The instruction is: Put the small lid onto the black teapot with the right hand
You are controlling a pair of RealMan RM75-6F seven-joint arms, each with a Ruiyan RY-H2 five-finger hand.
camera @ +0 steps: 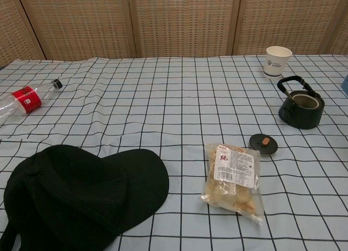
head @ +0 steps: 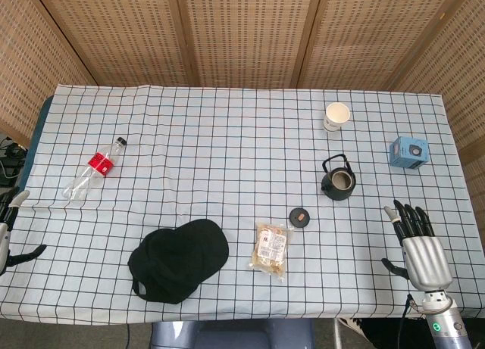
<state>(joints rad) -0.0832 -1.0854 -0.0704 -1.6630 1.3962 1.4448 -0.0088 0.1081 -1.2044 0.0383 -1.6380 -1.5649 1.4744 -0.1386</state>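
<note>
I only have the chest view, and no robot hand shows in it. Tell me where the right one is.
Observer: The right robot hand is near the table's front right corner, empty, with its fingers apart.
Operator: Place it against the small lid.
Observer: The small lid lies to the left of its fingertips, well apart from them.
Operator: Report the other one.
Observer: The left robot hand is at the table's left edge, holding nothing.

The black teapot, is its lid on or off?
Off. The black teapot stands upright with its mouth uncovered, and the small lid lies apart from it on the tablecloth, beside the snack packet.
</note>
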